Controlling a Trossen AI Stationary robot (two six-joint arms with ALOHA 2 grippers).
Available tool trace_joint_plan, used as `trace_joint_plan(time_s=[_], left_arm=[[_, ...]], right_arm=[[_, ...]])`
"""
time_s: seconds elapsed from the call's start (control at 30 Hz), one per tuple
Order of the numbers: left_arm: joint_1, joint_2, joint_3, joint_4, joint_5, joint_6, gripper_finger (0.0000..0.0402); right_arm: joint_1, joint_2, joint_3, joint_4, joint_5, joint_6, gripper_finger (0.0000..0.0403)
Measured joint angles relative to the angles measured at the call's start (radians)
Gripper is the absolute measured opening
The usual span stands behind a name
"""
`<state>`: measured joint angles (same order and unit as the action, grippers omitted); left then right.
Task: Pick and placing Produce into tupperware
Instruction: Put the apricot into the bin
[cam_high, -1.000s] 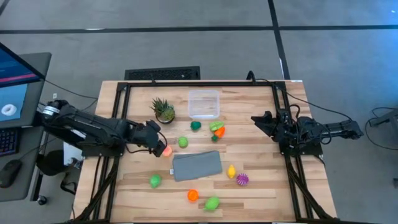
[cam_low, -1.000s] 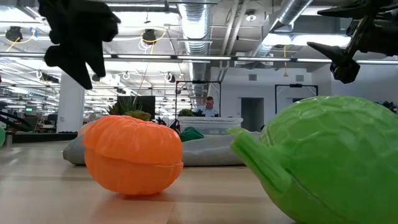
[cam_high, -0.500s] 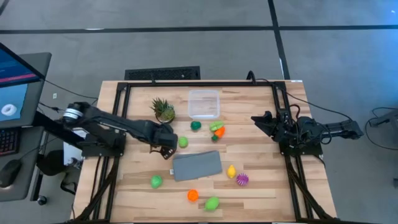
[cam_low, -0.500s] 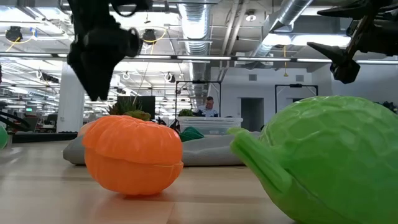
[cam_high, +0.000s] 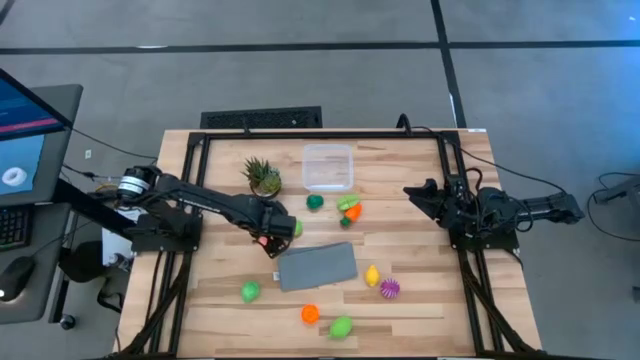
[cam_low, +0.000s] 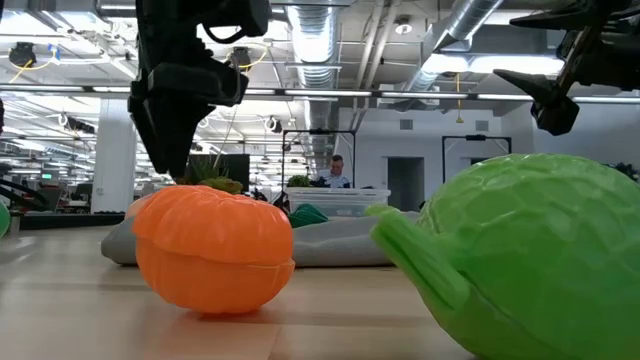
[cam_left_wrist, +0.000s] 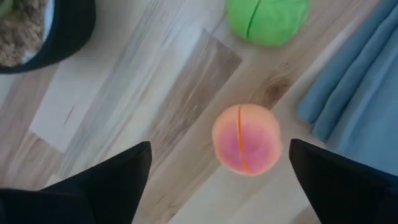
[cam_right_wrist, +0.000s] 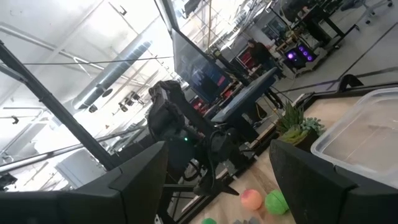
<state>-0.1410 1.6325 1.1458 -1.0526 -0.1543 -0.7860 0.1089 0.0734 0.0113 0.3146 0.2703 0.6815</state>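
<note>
The left gripper (cam_left_wrist: 217, 171) is hovering open above the pink peach (cam_left_wrist: 246, 139); closing off-centre could be pushing it away.

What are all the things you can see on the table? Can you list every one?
Tupperware: one, clear, far middle of the table, empty.
Potted plant: one, spiky green, left of the tupperware.
Cloth: one, grey, table middle.
Peach: one, pink-orange, lying under the left gripper.
Light green produce: three, beside the peach, and near the front.
Dark green produce: one, before the tupperware.
Orange-and-green pieces: a cluster, count unclear, right of it.
Yellow produce: one, right of the cloth.
Spiky purple produce: one, beside the yellow.
Orange produce: one, front.
Left gripper: open, above the peach.
Right gripper: open, waiting at the right.
</note>
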Motion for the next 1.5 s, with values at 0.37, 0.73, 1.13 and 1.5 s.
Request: trace_joint_plan(time_s=[0.37, 0.73, 1.13, 1.5], left_arm=[[0.006, 0.0, -0.003, 0.036, 0.01, 0.02, 0.0385], [0.01, 0.007, -0.048, 0.031, 0.038, 0.004, 0.0385], [0.009, 0.007, -0.123, 0.156, 0.084, -0.021, 0.0385], [0.014, 0.007, -0.21, 0.278, 0.117, -0.024, 0.0385]], right_arm=[[0.0, 0.0, 0.0, -0.026, 0.0, 0.0, 0.0306], [0.0, 0.0, 0.0, -0.026, -0.003, 0.0, 0.0306], [0.0, 0.0, 0.0, -0.026, -0.003, 0.026, 0.0306], [0.0, 0.0, 0.0, -0.024, -0.003, 0.027, 0.0306]])
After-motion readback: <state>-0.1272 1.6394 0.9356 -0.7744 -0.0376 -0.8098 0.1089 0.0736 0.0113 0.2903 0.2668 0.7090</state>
